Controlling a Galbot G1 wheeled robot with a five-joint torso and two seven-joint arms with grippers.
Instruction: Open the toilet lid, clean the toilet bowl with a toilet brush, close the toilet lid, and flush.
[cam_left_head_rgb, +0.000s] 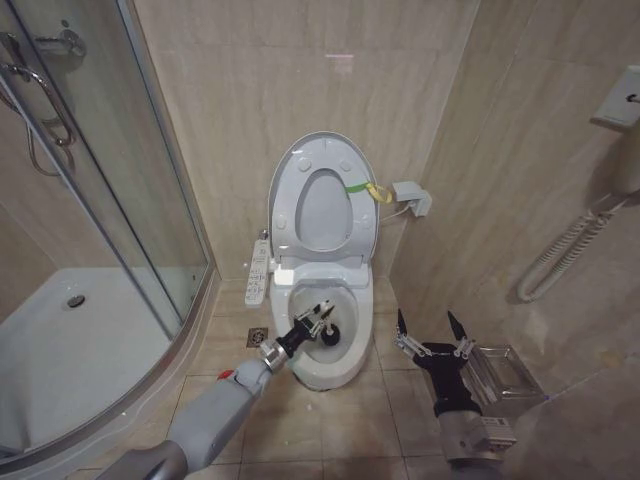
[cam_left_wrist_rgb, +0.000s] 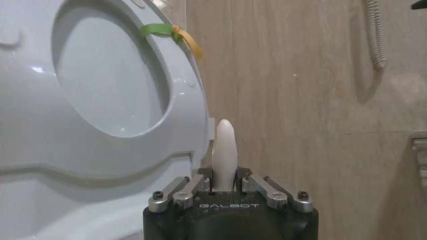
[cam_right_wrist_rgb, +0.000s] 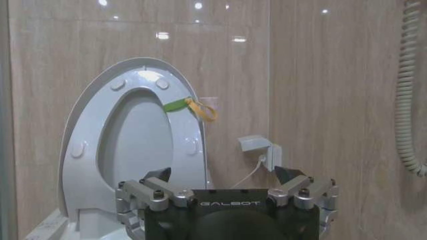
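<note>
The toilet lid (cam_left_head_rgb: 322, 205) stands raised against the tiled wall in the upper middle of the head view, the ring seat up with it, and a yellow-green band (cam_left_head_rgb: 366, 189) is tied at its right edge. Below it the toilet bowl (cam_left_head_rgb: 325, 345) sits open on the floor, with a long white button panel (cam_left_head_rgb: 258, 272) along its left side.

The left pincer (cam_left_head_rgb: 322, 323) reaches in from the lower left and hangs over the bowl, clamped on the toilet brush (cam_left_head_rgb: 328, 335), whose dark head sits inside the basin. In the left wrist view the pale handle (cam_left_wrist_rgb: 224, 154) stands up between the closed fingers.

The right pincer (cam_left_head_rgb: 432, 327) waits in the lower right of the head view, beside the bowl and over the floor tiles, its fingers spread apart and holding nothing. A glass shower enclosure (cam_left_head_rgb: 90, 200) fills the left side.
</note>
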